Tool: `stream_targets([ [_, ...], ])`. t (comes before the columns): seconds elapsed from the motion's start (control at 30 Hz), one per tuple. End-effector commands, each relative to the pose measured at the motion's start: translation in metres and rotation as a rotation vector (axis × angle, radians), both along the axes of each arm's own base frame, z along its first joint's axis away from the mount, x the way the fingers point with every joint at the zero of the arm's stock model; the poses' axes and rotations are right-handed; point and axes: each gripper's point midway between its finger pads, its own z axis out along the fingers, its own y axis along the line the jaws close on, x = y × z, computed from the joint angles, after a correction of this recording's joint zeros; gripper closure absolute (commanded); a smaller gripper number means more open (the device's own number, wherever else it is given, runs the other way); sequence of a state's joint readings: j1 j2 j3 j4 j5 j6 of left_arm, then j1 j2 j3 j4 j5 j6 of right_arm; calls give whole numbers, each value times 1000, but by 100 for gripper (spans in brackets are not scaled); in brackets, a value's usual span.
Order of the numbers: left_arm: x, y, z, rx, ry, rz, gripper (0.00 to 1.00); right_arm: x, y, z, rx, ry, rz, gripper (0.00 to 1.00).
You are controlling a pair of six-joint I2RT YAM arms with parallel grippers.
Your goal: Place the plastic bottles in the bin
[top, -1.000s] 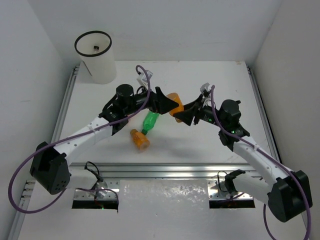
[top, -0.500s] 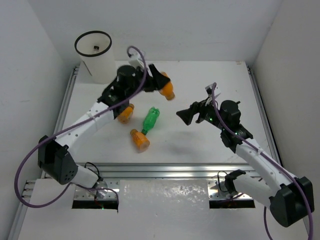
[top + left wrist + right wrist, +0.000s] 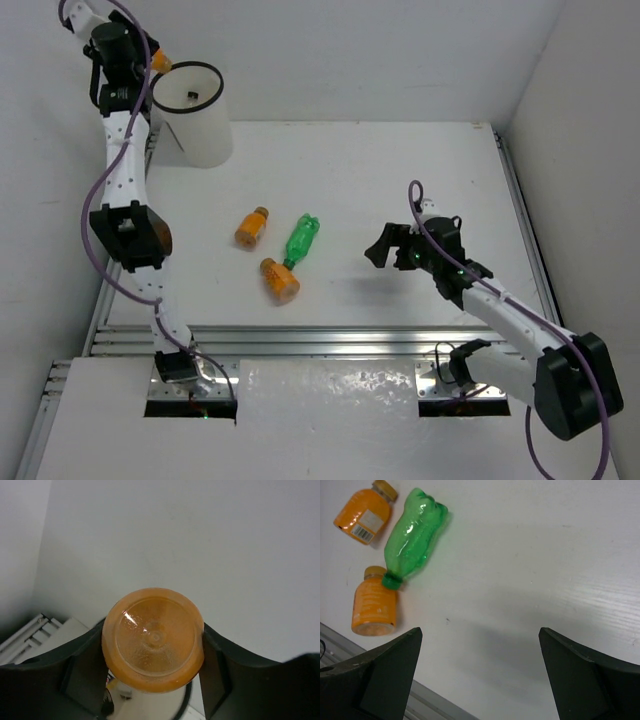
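Currently one orange bottle, likely light, stiff and slick, sits clamped across its body in my left claw at the bin rim; green bottle and two orange ones lie well before the bin; right claw gapes empty.

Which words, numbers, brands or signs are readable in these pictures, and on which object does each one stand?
No text can be read anywhere.
On the upper orange bottle: a white label with a barcode and small print, too small to read.
On the lower orange bottle: faint print, too blurred to read.
On the green bottle: no label visible.
On the gripped orange bottle: only its base shows, no text.
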State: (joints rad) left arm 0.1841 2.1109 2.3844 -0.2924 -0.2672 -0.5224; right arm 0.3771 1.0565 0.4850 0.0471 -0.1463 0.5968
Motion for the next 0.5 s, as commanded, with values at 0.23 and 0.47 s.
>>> stream_targets([
  [0.23,38,-17,6,116,-81,-185,0,24,29,13,78,-1,72,1],
  [0.47,-47,-44,52,61,-56,-154,0,51,110,22,72,10,146,1],
])
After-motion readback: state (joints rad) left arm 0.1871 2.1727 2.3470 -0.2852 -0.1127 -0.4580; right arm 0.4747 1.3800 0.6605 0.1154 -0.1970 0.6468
